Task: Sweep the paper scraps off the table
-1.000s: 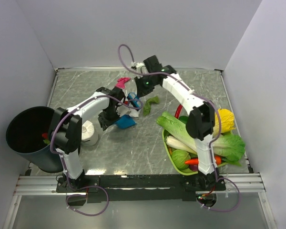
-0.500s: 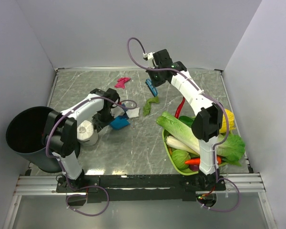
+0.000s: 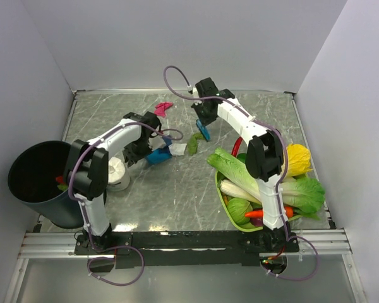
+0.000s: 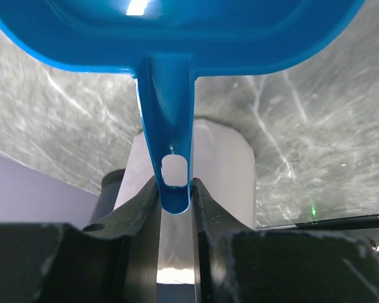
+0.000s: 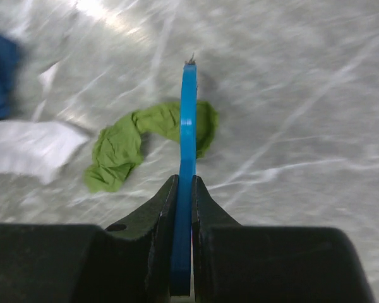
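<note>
On the grey table [image 3: 177, 189], my left gripper [image 3: 144, 136] is shut on the handle of a blue dustpan [image 3: 158, 156]; the handle [image 4: 170, 145] sits clamped between the fingers. My right gripper [image 3: 206, 115] is shut on a thin blue brush [image 3: 203, 131], seen edge-on [image 5: 188, 126]. A green paper scrap [image 3: 192, 143] lies just left of the brush tip, crumpled [image 5: 139, 142]. Between it and the dustpan rests a white scrap [image 3: 177, 149], also in the right wrist view [image 5: 28, 148]. A magenta scrap [image 3: 162, 108] lies farther back.
A dark bin [image 3: 35, 180] stands at the left edge, with red and green bits inside. A white tissue roll [image 3: 117, 173] sits beside it. A green basket [image 3: 224, 199] of vegetables fills the right side, with a red chilli [image 3: 238, 144] at its back.
The right gripper swung its brush back and to the right, then came down behind the green scrap, which shifted slightly toward the dustpan. The left gripper drew the dustpan a little left.
</note>
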### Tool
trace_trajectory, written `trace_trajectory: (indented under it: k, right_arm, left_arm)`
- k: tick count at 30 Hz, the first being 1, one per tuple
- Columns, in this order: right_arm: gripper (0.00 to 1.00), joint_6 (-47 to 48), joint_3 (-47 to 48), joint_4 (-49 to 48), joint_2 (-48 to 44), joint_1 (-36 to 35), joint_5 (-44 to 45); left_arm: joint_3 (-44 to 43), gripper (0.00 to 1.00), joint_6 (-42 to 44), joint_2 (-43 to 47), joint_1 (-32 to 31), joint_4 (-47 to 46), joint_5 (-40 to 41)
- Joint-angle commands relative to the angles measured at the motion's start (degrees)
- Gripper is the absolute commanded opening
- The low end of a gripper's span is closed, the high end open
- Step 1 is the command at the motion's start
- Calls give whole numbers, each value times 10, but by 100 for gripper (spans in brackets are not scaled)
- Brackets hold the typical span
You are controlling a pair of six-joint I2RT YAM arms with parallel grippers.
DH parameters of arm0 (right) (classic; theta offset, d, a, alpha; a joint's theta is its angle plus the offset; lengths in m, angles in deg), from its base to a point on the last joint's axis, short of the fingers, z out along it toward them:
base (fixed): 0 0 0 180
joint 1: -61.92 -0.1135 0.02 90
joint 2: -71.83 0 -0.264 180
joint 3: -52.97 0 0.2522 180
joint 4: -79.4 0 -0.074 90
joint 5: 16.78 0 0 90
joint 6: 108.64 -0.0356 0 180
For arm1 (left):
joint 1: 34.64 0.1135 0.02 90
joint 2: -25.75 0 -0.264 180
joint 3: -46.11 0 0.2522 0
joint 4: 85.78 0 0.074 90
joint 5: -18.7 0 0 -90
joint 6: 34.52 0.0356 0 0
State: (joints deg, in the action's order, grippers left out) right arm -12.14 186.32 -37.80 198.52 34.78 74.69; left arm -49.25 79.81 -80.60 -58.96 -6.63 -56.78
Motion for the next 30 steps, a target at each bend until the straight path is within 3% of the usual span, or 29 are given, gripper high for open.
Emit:
trace_trajectory:
  k: [1,6,13,27,30]
  right_arm:
    - [0,-47,-12,15,-4,-18,-94]
    - [0,-97,-11,8,-16,-27,-191]
    - [0,-112,-32,4,-43,-32,-243]
    - [0,-48,-25,39,-118,-27,-225]
    - [0,-41,-23,30,-131,-27,-176]
  left_arm:
    - [-38,1,19,-23,-35,5,-11]
    - [-58,1,10,-34,-56,8,-62]
    - [-15,1,19,-13,-58,-35,-138]
    - [125,1,19,77,-58,-242,-190]
    - [142,1,27,84,-58,-259,-201]
